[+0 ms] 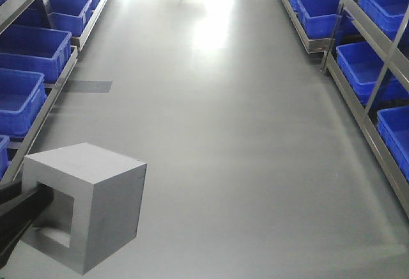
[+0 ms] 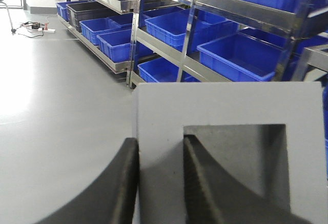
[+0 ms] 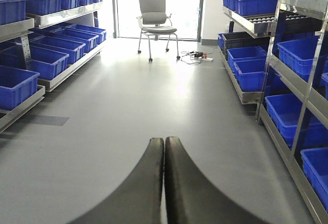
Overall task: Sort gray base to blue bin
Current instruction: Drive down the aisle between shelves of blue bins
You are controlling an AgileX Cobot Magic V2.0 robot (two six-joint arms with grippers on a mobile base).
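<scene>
My left gripper (image 2: 160, 143) is shut on the gray base (image 2: 225, 108). One finger is outside its wall and the other is inside its square opening. In the front view the gray base (image 1: 96, 196) hangs above the floor at the lower left, with the black fingers (image 1: 22, 205) reaching into its opening from the left. My right gripper (image 3: 164, 143) is shut and empty, held above the aisle floor. Blue bins line the racks on both sides, such as a blue bin (image 1: 29, 49) at the left and another blue bin (image 1: 367, 68) at the right.
A gray aisle floor (image 1: 223, 119) runs between metal racks of blue bins. An office chair (image 3: 154, 16) and cables with a power strip (image 3: 197, 56) stand at the far end by a bright window. A dark bin (image 2: 89, 11) sits on the rack in the left wrist view.
</scene>
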